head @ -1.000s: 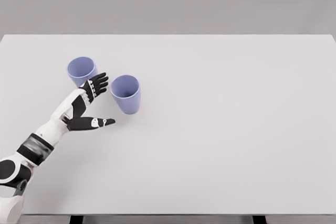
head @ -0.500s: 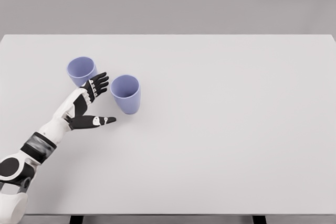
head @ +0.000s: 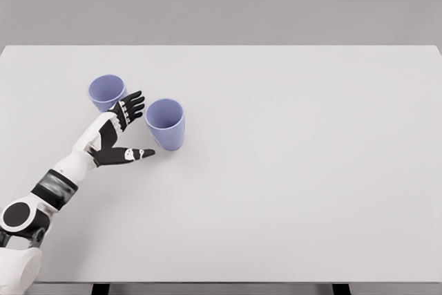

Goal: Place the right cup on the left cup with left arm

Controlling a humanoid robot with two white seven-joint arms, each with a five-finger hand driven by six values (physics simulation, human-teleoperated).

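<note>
Two lavender cups stand upright on the white table [head: 297, 164]. The left cup [head: 107, 92] is farther back; the right cup [head: 165, 124] is nearer and to its right. My left hand [head: 138, 129] is open just left of the right cup, with fingers [head: 130, 107] spread between the two cups and the thumb [head: 135, 154] stretched out below the cup's base. The hand holds nothing, and whether a fingertip touches the right cup cannot be told. The arm comes in from the lower left corner.
The table's front edge runs along the bottom of the view, its back edge meets a grey wall. Nothing else stands on the table.
My left hand has crept a little forward and to the right, closer to the right cup. Both cups stay where they were.
</note>
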